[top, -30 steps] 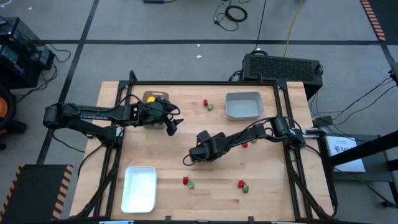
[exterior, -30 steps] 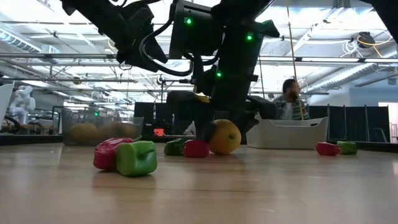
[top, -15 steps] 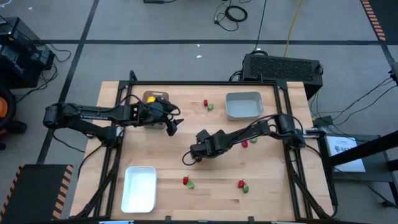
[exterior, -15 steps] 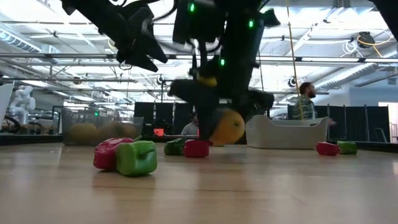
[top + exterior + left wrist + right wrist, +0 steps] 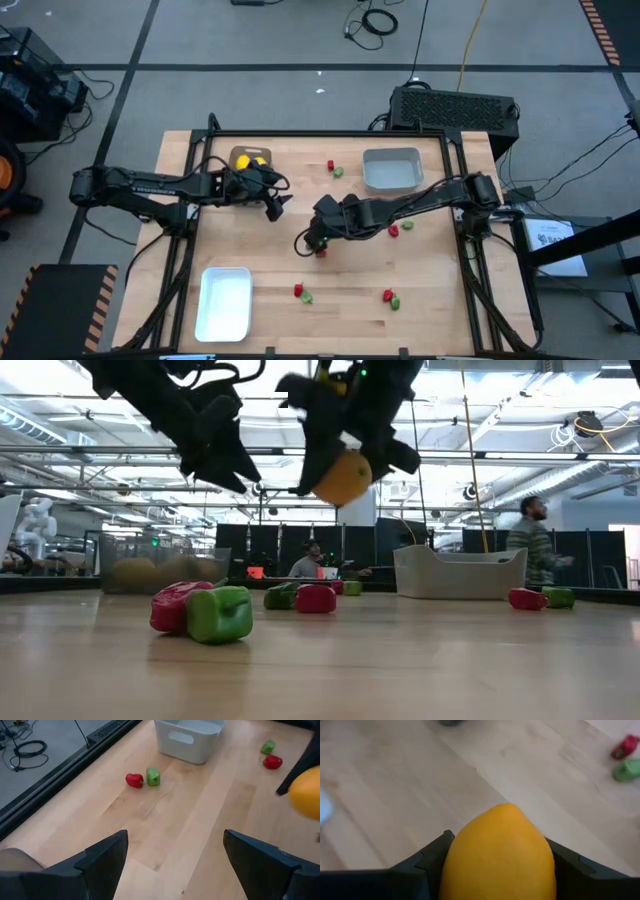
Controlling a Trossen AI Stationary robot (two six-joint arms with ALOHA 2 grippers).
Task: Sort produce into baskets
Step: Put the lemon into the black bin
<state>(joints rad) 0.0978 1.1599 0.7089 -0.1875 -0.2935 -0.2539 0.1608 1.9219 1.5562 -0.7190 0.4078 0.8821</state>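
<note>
An orange-yellow fruit (image 5: 500, 855) hangs well above the table in the low view, with my right gripper (image 5: 315, 238) shut on it over the table's middle. My left gripper (image 5: 276, 206) stands open and empty in the air just left of it, beside the brown-grey basket (image 5: 238, 156), which holds yellow fruits (image 5: 252, 160). The light grey-blue basket (image 5: 392, 170) stands at the far right, the white basket (image 5: 224, 303) at the near left. Red and green pieces lie in pairs on the wood (image 5: 333, 168), (image 5: 400, 228), (image 5: 302, 293), (image 5: 390, 298). My right gripper pinches the fruit between its two fingers (image 5: 420, 870), one on each of its opposite sides (image 5: 454, 865). The fingers slant downward toward the table's left. The fruit (image 5: 343, 478) is lifted clear of the table and sticks out past the fingertips.
A red and a green piece (image 5: 205, 610) lie close to the low camera. Black frame rails (image 5: 330, 133) run along the table's edges. A black box (image 5: 455, 108) sits beyond the far edge, and people stand in the room behind.
My right gripper has risen steeply from the table with the orange-yellow fruit, rolling its wrist as it went; the fruit, which sat on the wood, now hangs clear. My left gripper has sunk a little and stays open.
</note>
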